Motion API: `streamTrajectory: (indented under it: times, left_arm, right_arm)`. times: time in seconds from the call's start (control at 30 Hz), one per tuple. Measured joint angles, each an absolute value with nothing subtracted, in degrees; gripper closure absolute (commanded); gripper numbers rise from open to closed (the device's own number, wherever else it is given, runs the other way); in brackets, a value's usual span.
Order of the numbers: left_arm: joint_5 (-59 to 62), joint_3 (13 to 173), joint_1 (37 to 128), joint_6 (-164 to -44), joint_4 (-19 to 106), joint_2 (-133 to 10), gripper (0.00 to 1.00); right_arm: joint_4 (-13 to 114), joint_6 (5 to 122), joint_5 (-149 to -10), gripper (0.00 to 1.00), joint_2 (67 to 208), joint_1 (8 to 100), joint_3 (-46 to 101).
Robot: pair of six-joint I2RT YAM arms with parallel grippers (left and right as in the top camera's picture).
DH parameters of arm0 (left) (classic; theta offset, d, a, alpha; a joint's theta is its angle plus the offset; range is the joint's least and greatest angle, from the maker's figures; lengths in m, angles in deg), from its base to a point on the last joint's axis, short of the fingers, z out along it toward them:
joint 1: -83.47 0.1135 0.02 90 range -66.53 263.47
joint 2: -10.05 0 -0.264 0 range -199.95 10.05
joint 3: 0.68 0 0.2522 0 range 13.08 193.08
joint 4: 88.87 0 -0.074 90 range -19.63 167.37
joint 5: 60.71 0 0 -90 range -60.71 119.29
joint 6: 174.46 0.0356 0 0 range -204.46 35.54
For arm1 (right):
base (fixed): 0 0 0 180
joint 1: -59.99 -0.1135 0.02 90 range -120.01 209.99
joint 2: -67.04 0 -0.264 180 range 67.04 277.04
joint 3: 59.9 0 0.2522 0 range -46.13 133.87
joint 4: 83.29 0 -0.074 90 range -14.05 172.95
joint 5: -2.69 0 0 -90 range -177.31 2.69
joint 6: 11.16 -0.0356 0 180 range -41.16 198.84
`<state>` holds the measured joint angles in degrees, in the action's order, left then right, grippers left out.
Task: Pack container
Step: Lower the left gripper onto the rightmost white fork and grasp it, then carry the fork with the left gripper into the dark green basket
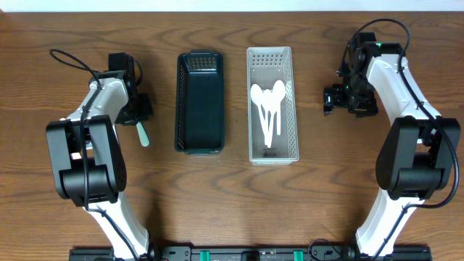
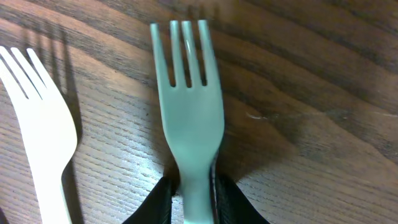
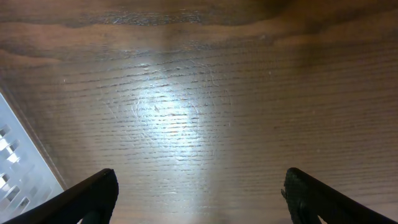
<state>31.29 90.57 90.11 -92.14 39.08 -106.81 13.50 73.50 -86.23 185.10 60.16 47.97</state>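
Observation:
A mint-green plastic fork (image 2: pixel 186 118) lies flat on the wood with its tines pointing away from the wrist camera. My left gripper (image 2: pixel 194 186) is closing on its handle, one black finger (image 2: pixel 231 202) on each side. From overhead, the fork's handle (image 1: pixel 143 134) sticks out below the left gripper (image 1: pixel 138 109), left of the dark green basket (image 1: pixel 199 138), which holds nothing. A white fork (image 2: pixel 43 130) lies just left of the green one. The clear white basket (image 1: pixel 291 109) holds several white spoons (image 1: pixel 267 109). My right gripper (image 1: pixel 341 100) is open over bare wood, right of that basket.
A corner of the white basket (image 3: pixel 15 168) shows at the left edge of the right wrist view. The two baskets stand side by side in the middle of the wooden table (image 1: pixel 232 203). The arm bases stand at the front left and front right.

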Motion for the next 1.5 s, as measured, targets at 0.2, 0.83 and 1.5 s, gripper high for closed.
streamTrajectory:
  times: [0.2,0.83,1.5]
  left_arm:
    - [31.69,90.59,90.11,-92.12,39.08,-106.83,0.89]
    - [32.06,90.64,90.00,-92.14,38.71,-106.39,0.94]
    - [23.78,90.61,76.86,-84.56,34.47,-78.59,0.94]
  right_arm:
    - [13.47,73.50,-86.23,0.11,185.10,60.16,47.97]
    - [13.47,73.50,-86.23,0.11,185.10,60.16,47.97]
    - [13.45,73.50,-86.23,0.11,185.10,60.16,47.97]
